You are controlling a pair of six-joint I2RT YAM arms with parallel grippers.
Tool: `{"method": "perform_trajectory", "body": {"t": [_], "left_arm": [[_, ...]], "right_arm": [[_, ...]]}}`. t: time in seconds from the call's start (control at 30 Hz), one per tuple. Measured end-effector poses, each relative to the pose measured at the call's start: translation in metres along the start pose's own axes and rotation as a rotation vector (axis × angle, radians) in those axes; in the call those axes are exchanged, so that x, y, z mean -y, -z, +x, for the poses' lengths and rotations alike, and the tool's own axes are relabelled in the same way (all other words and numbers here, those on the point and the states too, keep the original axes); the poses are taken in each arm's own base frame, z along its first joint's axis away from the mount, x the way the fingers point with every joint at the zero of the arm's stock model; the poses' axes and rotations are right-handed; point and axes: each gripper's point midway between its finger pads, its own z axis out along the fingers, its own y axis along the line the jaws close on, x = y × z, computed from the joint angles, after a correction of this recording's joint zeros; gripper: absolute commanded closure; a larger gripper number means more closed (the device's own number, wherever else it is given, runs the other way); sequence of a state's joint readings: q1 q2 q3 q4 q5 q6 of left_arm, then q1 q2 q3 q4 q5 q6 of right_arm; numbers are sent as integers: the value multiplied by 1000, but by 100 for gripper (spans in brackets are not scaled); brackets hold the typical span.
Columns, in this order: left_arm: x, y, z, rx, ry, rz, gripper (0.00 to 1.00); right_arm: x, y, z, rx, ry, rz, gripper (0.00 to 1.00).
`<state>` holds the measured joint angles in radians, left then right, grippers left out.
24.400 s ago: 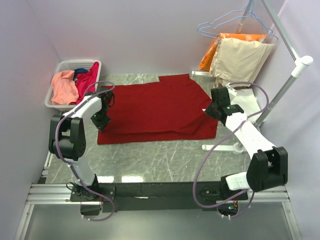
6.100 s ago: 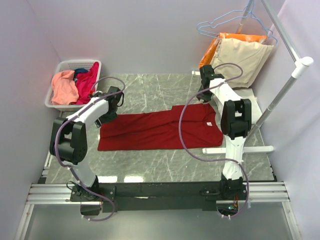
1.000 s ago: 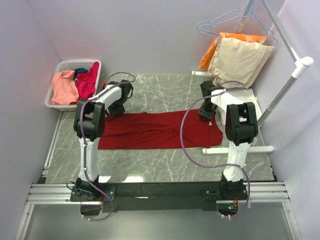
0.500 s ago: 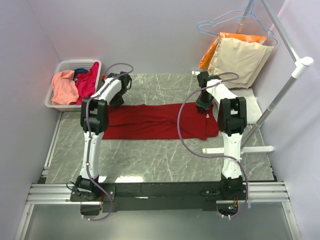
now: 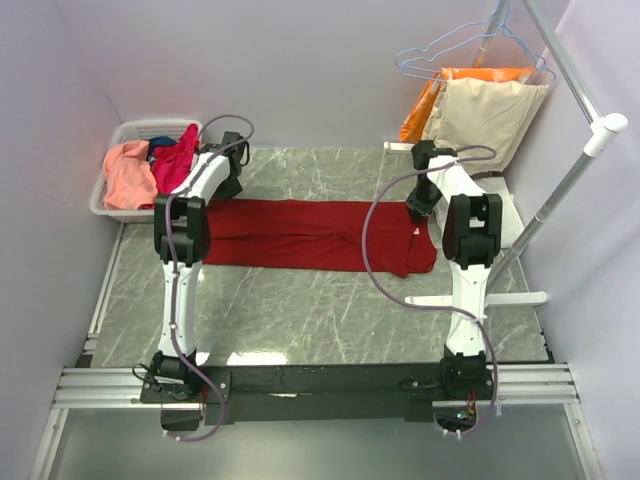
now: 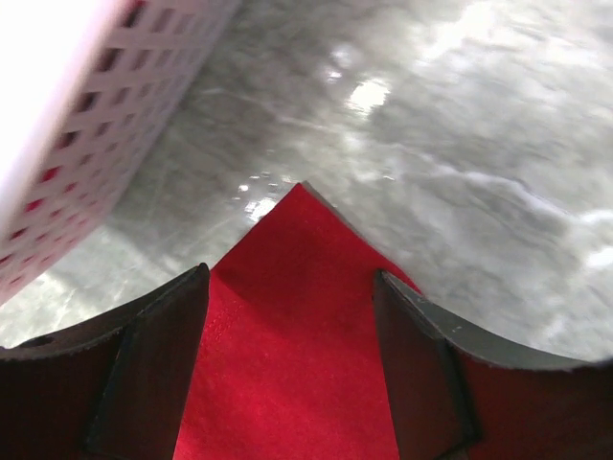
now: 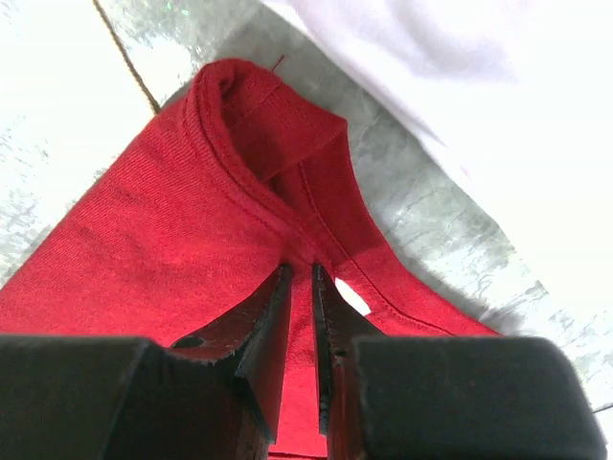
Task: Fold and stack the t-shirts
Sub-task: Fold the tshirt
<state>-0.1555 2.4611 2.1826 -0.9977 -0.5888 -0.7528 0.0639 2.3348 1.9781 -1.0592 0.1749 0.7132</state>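
The dark red t-shirt (image 5: 310,235) lies folded into a long strip across the marble table (image 5: 300,320). My left gripper (image 5: 228,183) is at its far left corner, beside the basket. In the left wrist view that gripper (image 6: 291,273) is open, with the shirt's pointed corner (image 6: 302,220) lying flat between its fingers. My right gripper (image 5: 418,212) is at the shirt's right end. In the right wrist view it (image 7: 301,268) is pinched shut on a ridge of red cloth just below the collar (image 7: 259,125), next to a small white label (image 7: 356,297).
A white basket (image 5: 110,190) at the back left holds salmon-pink (image 5: 128,170), magenta (image 5: 175,160) and blue (image 5: 160,143) shirts. Beige (image 5: 480,120) and orange (image 5: 420,110) garments hang on a rack at the back right. The rack's pole (image 5: 560,190) and white base (image 5: 480,298) stand near the right arm.
Both grippers have moved towards the back of the table, and the red strip has slid back with them. The right jaws have closed on the cloth. The left jaws have opened.
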Motion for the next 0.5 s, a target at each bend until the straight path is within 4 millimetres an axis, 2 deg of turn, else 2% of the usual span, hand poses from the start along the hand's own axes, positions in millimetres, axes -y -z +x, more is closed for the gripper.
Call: {"method": "perform_trajectory", "body": {"t": [0.13,0.23,0.37,0.5], "left_arm": [[11,10,-7,21,-13,93,25],[18,30,-23,59,2,178,23],[17,79,-52,137,28,289,23],[15,135,-74,216,48,396,23]], "right_arm": [[0,6,-5,28,2,-26,75],[-2,25,-10,74,14,-71,71],[-11,72,-21,173,33,-168,67],[-36,125,-18,256,86,-306,66]]}}
